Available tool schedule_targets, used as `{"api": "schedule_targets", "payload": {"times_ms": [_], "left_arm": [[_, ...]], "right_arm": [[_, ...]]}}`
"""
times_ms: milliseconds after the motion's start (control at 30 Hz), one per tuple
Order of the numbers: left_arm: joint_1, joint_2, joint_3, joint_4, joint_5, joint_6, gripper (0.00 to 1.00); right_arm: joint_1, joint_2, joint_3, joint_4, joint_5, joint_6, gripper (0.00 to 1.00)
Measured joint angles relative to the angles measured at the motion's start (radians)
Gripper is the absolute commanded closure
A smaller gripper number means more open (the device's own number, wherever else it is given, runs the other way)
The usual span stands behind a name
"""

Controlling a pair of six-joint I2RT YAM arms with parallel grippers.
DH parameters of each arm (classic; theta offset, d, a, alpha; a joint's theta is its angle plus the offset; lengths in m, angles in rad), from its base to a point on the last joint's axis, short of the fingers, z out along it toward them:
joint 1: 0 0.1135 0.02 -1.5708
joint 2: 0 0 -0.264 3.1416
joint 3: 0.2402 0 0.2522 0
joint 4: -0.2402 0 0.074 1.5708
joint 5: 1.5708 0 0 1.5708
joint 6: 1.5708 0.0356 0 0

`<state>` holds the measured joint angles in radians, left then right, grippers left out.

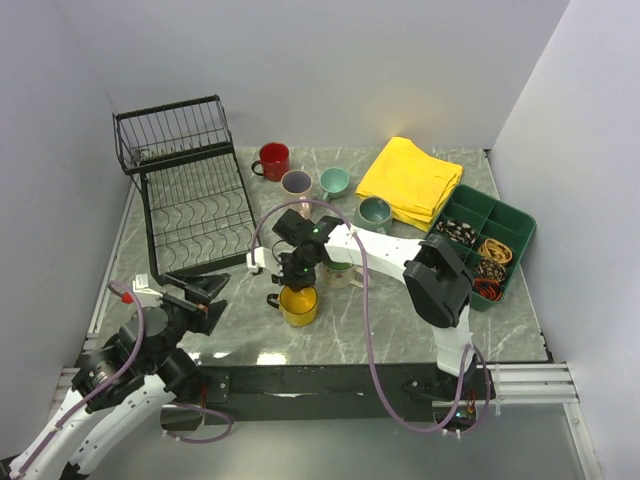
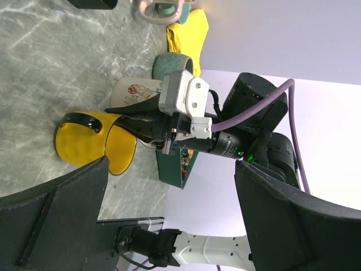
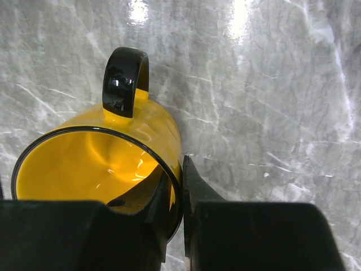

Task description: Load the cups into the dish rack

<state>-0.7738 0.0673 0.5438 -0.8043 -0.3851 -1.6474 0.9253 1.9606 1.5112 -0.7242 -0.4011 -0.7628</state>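
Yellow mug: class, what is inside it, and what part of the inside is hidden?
One finger of the right claw sits inside the yellow mug, its partner outside, pinching the wall. No contents show; the claw hides the interior's lower part.

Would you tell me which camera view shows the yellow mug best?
The right wrist view: the yellow mug fills much of its left half, rim pinched by the right claw. The top view shows it small and partly covered; the left wrist view shows its side and handle.

right arm (image 1: 385, 245) reaching leftward, right pincer (image 3: 179, 172) clamped on yellow mug (image 1: 299, 306) rim, left pincer (image 1: 205, 300) gaping wide
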Motion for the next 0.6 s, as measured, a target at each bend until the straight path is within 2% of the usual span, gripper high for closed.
{"api": "schedule_targets", "payload": {"times_ms": [200,333,467,600], "left_arm": [[0.0,0.01,0.0,0.053,0.029,-0.001,0.01],[0.0,0.028,-0.001,0.13,0.063,-0.008,0.01],[0.0,0.074,0.003,0.216,0.101,-0.003,0.02],[0.0,0.174,0.038,0.319,0.165,0.03,0.03]], "right_arm": [[0.002,-0.059,0.008,-0.018,0.024,0.02,1.0],[0.005,-0.15,0.113,-0.045,0.112,0.021,1.0],[0.01,-0.272,0.187,0.045,0.249,-0.016,1.0],[0.011,-0.433,0.138,0.14,0.345,-0.091,1.0]]}}
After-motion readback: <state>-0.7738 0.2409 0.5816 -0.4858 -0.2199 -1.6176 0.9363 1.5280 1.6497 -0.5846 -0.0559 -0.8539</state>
